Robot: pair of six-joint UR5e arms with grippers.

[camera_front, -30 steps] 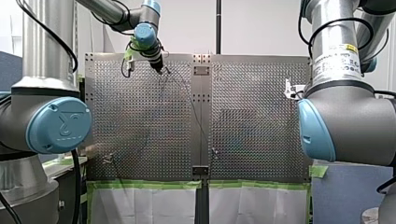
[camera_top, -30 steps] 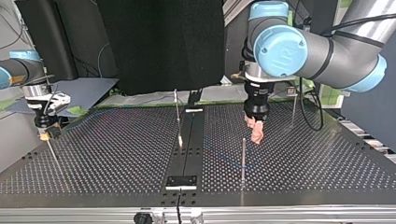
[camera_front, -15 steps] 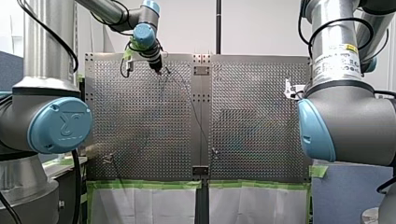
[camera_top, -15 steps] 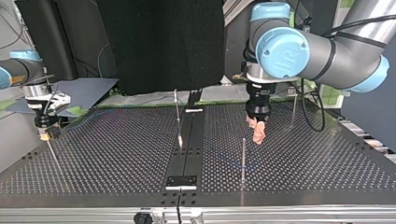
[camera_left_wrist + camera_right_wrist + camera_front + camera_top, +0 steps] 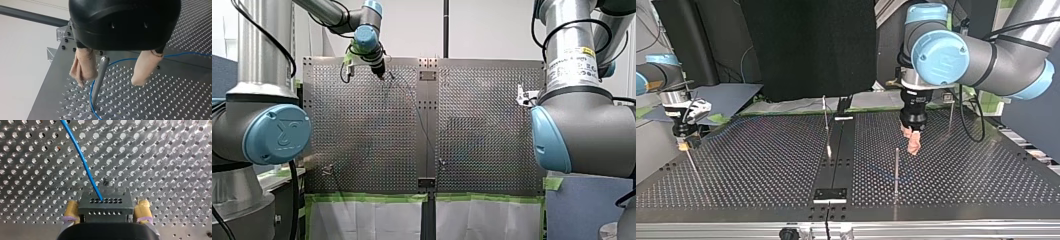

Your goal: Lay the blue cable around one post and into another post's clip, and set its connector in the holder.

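In the left wrist view the blue cable curves round the foot of a metal post. My left gripper is open, with its beige fingers either side of that post and holding nothing. In the top view my left gripper hangs just behind the post. In the right wrist view the cable runs into a black connector held above the plate. My right gripper is closed, and its yellow pads grip the connector at both ends. At the top view's left is my right gripper.
The perforated table carries two more thin posts, one at the middle back and one at the back right. A black strip with a small plate runs down the table's middle. Green tape marks the far edge.
My left gripper has drifted slightly toward the top view's right, away from the post. The right arm and the connector have not moved.
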